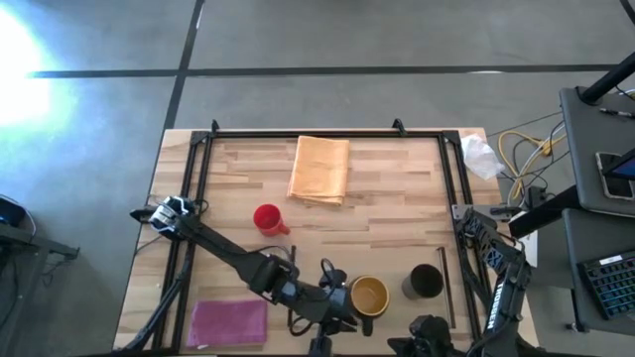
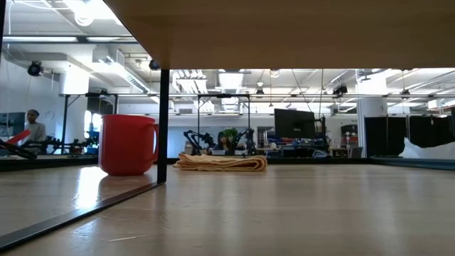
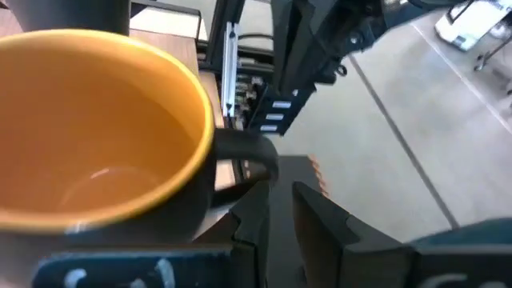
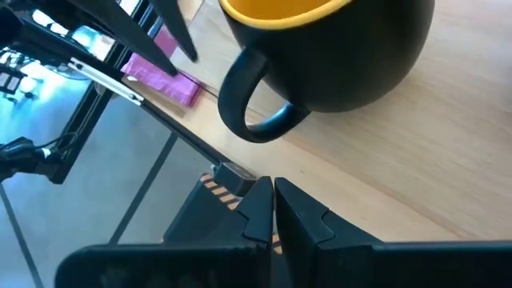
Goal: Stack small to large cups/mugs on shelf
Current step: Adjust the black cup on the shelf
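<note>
The dark mug with a yellow inside (image 1: 369, 295) stands upright on the wood near the table's near edge. It also shows in the left wrist view (image 3: 96, 120) and the right wrist view (image 4: 336, 48). My left gripper (image 3: 280, 206) is beside its dark handle (image 3: 252, 156), fingers a little apart with nothing between them. My right gripper (image 4: 274, 210) is shut and empty by the near edge, facing this mug. The black mug (image 1: 425, 282) stands to the right. The red mug (image 1: 268, 218) stands upright farther left on the pale-wood table top (image 1: 397, 198), and shows in the low view (image 2: 128, 144). My left gripper has one fingertip (image 3: 254, 200) right under the lower end of the mug's handle (image 3: 240, 182), coming level at the mug's side. Whether it touches the handle I cannot tell. The mug stands upright on the raised shelf.
A folded orange cloth (image 1: 319, 169) lies at the far middle. A magenta cloth (image 1: 230, 322) lies at the near left. Thin dark frame strips (image 1: 298, 133) edge the wood, with a dark post in the low view (image 2: 164, 128). Cables and crumpled paper (image 1: 480, 156) lie at the far right.
</note>
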{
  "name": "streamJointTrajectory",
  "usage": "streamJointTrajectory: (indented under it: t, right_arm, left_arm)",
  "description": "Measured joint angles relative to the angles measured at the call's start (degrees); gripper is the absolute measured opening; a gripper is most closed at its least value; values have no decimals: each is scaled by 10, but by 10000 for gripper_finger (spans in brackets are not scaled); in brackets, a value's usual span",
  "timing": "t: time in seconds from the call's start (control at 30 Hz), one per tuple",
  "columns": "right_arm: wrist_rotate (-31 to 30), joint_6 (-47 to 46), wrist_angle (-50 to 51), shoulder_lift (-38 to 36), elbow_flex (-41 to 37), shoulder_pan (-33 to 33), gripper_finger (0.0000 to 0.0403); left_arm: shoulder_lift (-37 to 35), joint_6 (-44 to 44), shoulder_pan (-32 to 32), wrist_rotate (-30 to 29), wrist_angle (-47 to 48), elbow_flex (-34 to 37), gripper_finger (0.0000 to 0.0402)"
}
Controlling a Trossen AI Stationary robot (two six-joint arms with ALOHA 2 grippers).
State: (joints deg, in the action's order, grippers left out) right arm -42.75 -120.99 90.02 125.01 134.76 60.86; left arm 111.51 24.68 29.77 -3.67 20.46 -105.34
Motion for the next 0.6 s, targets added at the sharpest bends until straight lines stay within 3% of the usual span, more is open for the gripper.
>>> streamJointTrajectory:
  t: [0.23,0.43,0.6]
  right_arm:
    - [-53,46,0,-28,-1,-1,9]
    - [-137,123,0,-70,0,-16,9]
    - [-165,200,0,-116,-1,-38,9]
  left_arm:
    - [-48,-29,-1,-74,127,3,41]
    - [-73,-31,-11,-102,157,4,41]
    - [-84,-31,-18,-104,161,6,41]
